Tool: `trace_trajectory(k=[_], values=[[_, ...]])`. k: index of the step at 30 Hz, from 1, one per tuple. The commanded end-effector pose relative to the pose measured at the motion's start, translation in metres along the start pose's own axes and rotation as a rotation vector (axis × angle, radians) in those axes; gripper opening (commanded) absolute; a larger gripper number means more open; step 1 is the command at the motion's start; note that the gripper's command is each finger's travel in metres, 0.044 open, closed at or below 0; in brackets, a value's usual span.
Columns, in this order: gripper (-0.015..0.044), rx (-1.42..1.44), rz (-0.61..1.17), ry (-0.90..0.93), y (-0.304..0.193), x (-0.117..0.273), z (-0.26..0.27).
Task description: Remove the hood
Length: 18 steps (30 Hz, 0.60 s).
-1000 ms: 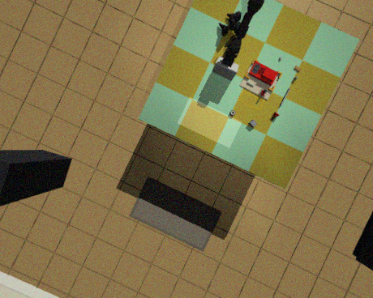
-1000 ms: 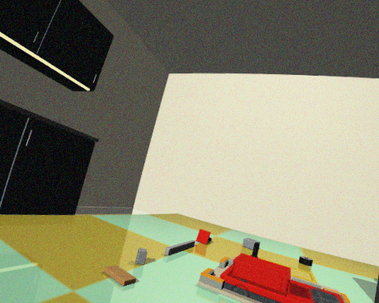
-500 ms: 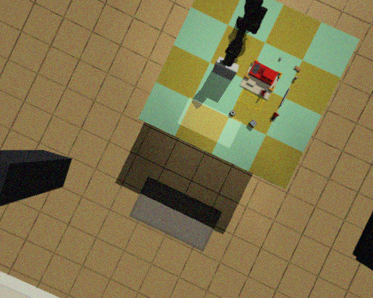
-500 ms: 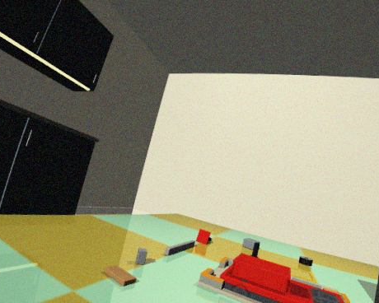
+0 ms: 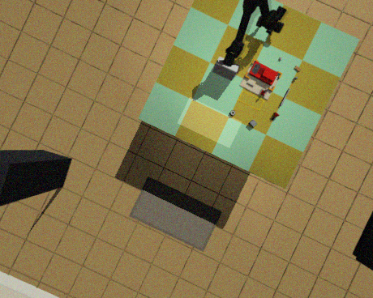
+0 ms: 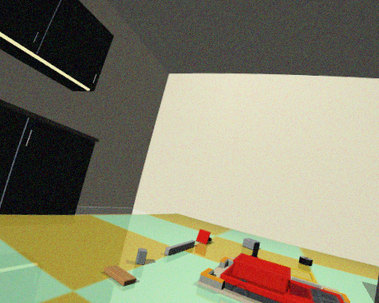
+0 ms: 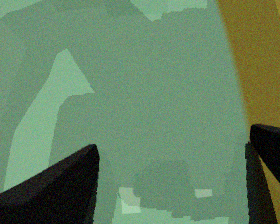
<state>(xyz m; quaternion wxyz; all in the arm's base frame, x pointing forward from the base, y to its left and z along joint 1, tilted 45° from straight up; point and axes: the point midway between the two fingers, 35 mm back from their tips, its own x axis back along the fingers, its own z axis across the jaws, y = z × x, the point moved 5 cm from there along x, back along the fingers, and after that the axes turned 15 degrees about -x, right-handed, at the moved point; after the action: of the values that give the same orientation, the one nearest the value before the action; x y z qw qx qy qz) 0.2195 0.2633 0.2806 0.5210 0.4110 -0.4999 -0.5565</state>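
The toy car (image 5: 260,77) (image 6: 272,279) stands on the checkered table, with a red body on a pale, orange-edged base. Its low red front part (image 6: 301,291) looks like the hood and sits on the car. A faint yellow outline (image 5: 250,106) marks an area on the table just in front of the car. My gripper (image 5: 276,22) (image 7: 174,142) is open and empty. It hangs high over a green tile at the far side of the table, well apart from the car. The wrist view shows only its two dark fingers, bare table and shadow. The gripper does not show in the exterior view.
Loose parts lie around the car: a red piece (image 5: 275,116) (image 6: 203,235), a grey bar (image 5: 285,97) (image 6: 180,247), grey blocks (image 5: 253,123) (image 6: 141,255), a black wheel (image 5: 233,112) (image 6: 305,260) and a brown plank (image 6: 119,275). The arm's base (image 5: 226,69) stands left of the car.
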Motion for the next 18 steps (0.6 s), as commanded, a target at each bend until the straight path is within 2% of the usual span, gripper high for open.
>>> trace_trajectory(k=[1,9,18], values=[[0.044,-0.136,0.049,-0.177,-0.008,0.026,-0.047],[0.044,-0.335,0.153,-0.373,-0.033,0.067,-0.105],[0.044,-0.772,0.321,-0.601,-0.078,0.148,-0.168]])
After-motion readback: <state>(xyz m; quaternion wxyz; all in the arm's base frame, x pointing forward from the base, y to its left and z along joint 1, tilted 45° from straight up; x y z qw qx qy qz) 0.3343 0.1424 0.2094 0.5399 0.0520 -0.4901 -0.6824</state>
